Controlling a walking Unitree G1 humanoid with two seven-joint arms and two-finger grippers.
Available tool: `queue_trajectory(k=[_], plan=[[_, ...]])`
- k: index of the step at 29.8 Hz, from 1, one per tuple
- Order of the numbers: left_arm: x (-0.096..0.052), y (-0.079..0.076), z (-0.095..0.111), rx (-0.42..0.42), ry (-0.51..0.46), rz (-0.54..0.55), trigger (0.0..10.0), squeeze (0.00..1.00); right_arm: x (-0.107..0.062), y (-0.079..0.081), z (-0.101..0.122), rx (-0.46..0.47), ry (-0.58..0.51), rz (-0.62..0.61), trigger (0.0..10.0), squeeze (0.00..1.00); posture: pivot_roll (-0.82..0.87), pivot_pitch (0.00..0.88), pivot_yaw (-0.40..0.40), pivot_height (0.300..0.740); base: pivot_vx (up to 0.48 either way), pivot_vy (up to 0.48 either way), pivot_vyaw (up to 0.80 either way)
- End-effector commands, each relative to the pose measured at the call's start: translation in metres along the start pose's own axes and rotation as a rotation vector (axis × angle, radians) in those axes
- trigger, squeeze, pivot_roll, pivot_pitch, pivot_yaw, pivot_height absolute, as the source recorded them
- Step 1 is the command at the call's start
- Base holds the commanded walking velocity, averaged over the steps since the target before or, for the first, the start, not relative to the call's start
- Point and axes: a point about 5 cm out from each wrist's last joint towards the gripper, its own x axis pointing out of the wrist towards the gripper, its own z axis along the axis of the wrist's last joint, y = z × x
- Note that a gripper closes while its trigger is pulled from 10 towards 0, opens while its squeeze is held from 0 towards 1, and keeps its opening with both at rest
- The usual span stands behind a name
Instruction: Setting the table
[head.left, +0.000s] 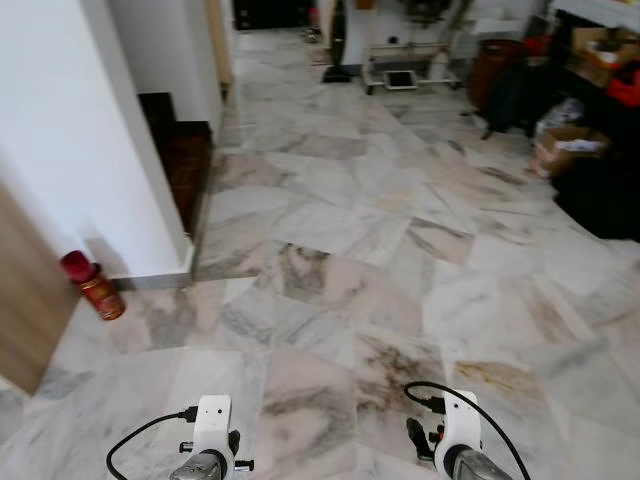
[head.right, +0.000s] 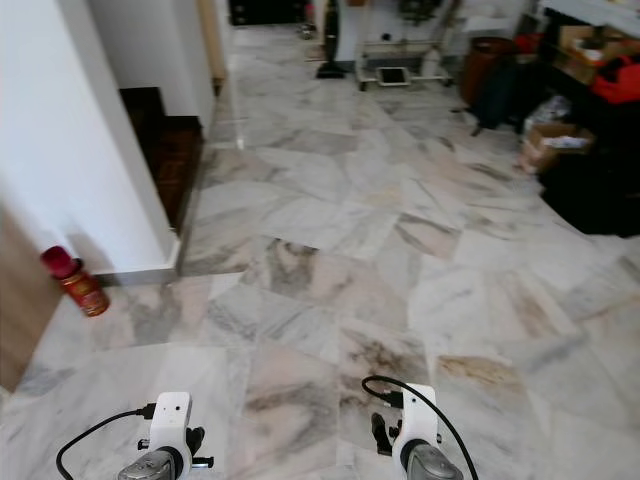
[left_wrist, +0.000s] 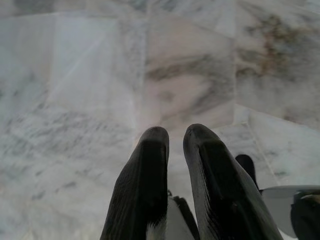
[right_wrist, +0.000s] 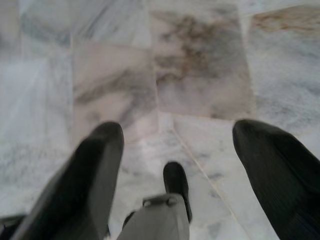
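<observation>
Both arms hang low over a marble tile floor (head.left: 340, 280). The left arm's white wrist (head.left: 210, 440) and the right arm's white wrist (head.left: 458, 435) stand at the bottom of the head view. In the left wrist view my left gripper (left_wrist: 176, 134) points at the floor with its two black fingers nearly touching and nothing between them. In the right wrist view my right gripper (right_wrist: 177, 135) is spread wide above the tiles and holds nothing. No tableware is in sight.
A white wall corner (head.left: 120, 180) stands at the left with a red canister (head.left: 94, 284) at its foot and a wooden panel (head.left: 25, 300) beside it. Dark steps (head.left: 185, 150) lie behind the wall. Boxes (head.left: 565, 145) and dark bags line the far right, and a white cart (head.left: 405, 60) stands at the far end of the room.
</observation>
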Motion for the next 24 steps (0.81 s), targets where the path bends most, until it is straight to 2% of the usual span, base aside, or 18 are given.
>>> queue_trajectory(k=[1,6,9,12,14,17,19,21,24], plan=[[0.0,0.001,0.001,-0.014,-0.007,0.009,10.0,0.0,0.0,0.001,0.001,-0.006,0.004,-0.001,10.0,0.0,-0.12,0.0,0.012,0.74,0.0,0.0,-0.77],[0.0,-0.001,0.0,-0.011,-0.003,-0.004,10.0,0.0,0.0,-0.002,0.0,-0.005,0.003,-0.02,10.0,0.0,-0.14,0.0,0.018,0.74,0.0,0.0,-0.77],[0.0,-0.002,-0.004,0.027,0.024,-0.018,10.0,0.0,-0.001,-0.007,-0.001,-0.012,0.002,-0.04,10.0,0.0,-0.15,0.0,0.026,0.74,0.0,0.0,-0.77],[-0.001,0.003,-0.006,0.029,0.031,-0.005,10.0,0.0,-0.004,-0.016,-0.006,-0.007,0.012,-0.067,10.0,0.0,-0.15,0.0,0.033,0.74,0.0,0.0,-0.77],[-0.004,0.011,-0.014,0.067,0.068,0.011,10.0,0.0,-0.008,-0.027,-0.017,-0.039,0.059,-0.097,10.0,0.0,-0.15,0.0,0.038,0.74,0.0,0.0,-0.77],[-0.004,0.012,-0.015,0.071,0.072,0.013,10.0,0.0,-0.009,-0.028,-0.019,-0.042,0.064,-0.101,10.0,0.0,-0.15,0.0,0.038,0.74,0.0,0.0,-0.77],[-0.012,0.035,-0.035,0.134,0.161,0.073,10.0,0.0,-0.018,-0.046,-0.036,-0.048,0.109,-0.154,10.0,0.0,-0.17,0.0,0.056,0.74,0.0,0.0,-0.77],[-0.019,0.049,-0.047,0.143,0.209,0.107,10.0,0.0,-0.025,-0.058,-0.047,-0.025,0.134,-0.195,10.0,0.0,-0.17,0.0,0.059,0.74,0.0,0.0,-0.77],[-0.022,0.053,-0.053,0.145,0.227,0.114,10.0,0.0,-0.027,-0.06,-0.051,-0.019,0.144,-0.199,10.0,0.0,-0.17,0.0,0.066,0.74,0.0,0.0,-0.77]])
